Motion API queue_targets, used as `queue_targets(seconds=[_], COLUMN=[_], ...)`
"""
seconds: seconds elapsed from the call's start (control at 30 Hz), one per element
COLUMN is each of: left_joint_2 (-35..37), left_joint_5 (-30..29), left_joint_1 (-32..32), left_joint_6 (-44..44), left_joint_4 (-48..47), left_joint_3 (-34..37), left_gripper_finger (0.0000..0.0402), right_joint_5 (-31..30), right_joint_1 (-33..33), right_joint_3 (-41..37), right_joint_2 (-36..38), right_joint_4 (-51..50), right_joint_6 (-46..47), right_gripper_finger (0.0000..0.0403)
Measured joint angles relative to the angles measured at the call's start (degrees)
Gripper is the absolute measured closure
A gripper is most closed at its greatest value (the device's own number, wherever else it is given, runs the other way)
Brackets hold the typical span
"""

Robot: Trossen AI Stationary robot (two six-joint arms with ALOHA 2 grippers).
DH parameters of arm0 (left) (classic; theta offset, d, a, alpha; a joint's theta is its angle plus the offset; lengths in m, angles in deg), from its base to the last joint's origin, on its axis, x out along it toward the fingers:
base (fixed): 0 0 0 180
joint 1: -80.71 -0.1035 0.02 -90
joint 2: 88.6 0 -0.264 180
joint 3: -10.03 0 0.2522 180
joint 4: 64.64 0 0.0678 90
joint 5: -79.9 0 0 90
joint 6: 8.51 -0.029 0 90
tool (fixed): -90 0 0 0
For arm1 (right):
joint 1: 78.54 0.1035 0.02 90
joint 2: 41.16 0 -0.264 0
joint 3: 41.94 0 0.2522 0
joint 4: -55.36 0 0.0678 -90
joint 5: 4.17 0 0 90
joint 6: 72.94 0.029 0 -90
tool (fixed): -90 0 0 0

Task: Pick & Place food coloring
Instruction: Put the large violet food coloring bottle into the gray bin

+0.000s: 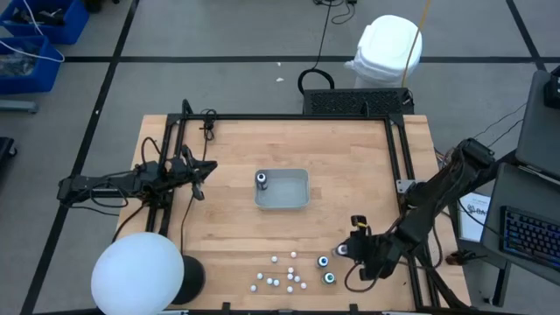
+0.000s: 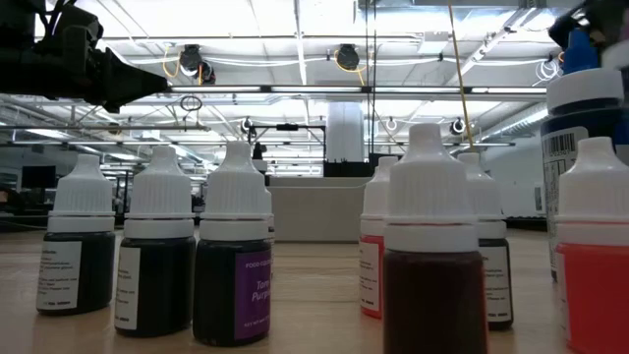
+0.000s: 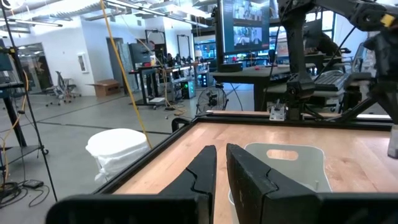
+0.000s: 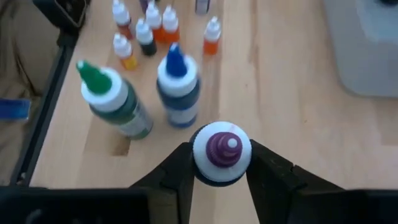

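The pale wooden table [image 1: 227, 210] filled the middle of the high view, with the shallow grey plastic tray [image 1: 293, 199] near its centre; one dark-capped bottle [image 1: 262, 179] already stood in the tray's upper-left corner. The left gripper [image 1: 199, 188] waited left of the tray, its fingers [image 3: 202, 171] nearly pressed together on nothing. The right gripper [image 1: 352, 248] worked at the lower right of the table, and in its wrist view the jaws pinched the white shoulder of a small bottle with a purple nozzle cap [image 4: 222, 151] from both sides. Just beside it stood a blue-capped bottle [image 4: 178, 84] and a green-capped bottle [image 4: 112, 99]. A scatter of tiny white-capped dropper bottles [image 1: 284, 273] lay along the lower edge (they crowd the low view).

The purple-capped one looked light, rigid and smooth-sided, so likely to slip or topple. I judged the shoulder under the cap the best hold, squeezed gently and kept upright.
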Motion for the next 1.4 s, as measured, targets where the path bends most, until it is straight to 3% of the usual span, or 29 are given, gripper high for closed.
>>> queue_targets(seconds=[0.37,0.53,0.93,1.2,1.4], left_joint_2=[0.0,0.0,0.0,0.0,0.0], left_joint_5=[0.0,0.0,-0.02,-0.02,0.0], left_joint_1=[-0.01,0.01,0.01,0.0,-0.01], left_joint_6=[0.02,0.02,0.0,-0.01,-0.46], left_joint_4=[0.1,0.11,0.35,0.76,1.9], left_joint_3=[0.0,0.0,0.0,0.0,-0.02], left_gripper_finger=[0.0355,0.0355,0.0355,0.0355,0.0355], right_joint_5=[-1.0,5.11,11.85,12.58,17.24], right_joint_1=[-11.88,-20.47,-35.75,-40.48,-42.38], right_joint_3=[0.34,3.57,11.98,18.06,20.6], right_joint_2=[12.1,12.94,-2.08,-12.13,-18.45], right_joint_4=[-0.8,1.14,11.26,14.99,20.84], right_joint_6=[-10.4,-18.75,-30.24,-34.0,-35.25], right_gripper_finger=[0.0289,0.0294,0.0294,0.0288,0.0292])
